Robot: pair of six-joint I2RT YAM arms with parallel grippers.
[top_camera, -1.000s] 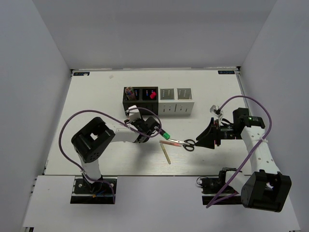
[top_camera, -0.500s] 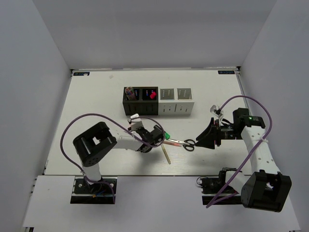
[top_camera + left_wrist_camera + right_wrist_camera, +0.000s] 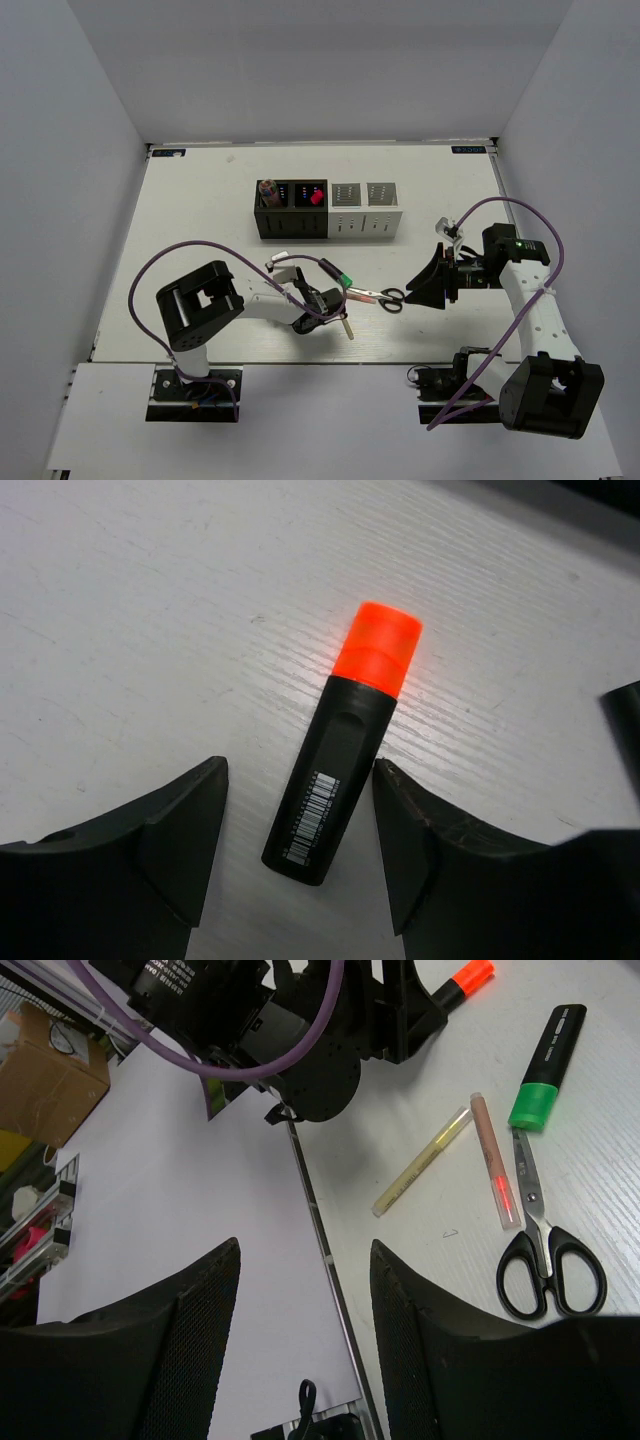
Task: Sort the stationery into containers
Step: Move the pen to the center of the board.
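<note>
Stationery remains loose on the table (image 3: 200, 200), near the middle of its front edge. The orange-capped highlighter (image 3: 345, 740) lies flat between the fingers of the left gripper (image 3: 298, 780), whose jaws stand apart on either side of the black barrel; whether a finger touches it cannot be told. Just to the right lie the yellowish see-through stick (image 3: 422, 1162), the thin pink stick (image 3: 495, 1160), the green-capped highlighter (image 3: 545, 1065) and the black-handled scissors (image 3: 548, 1260), the pink stick running alongside the scissor blades. The right gripper (image 3: 303, 1250) hangs just right of the scissors, jaws wide and holding nothing. The containers (image 3: 328, 212) stand further back; a pink cap (image 3: 317, 197) shows in the second black compartment.
</note>
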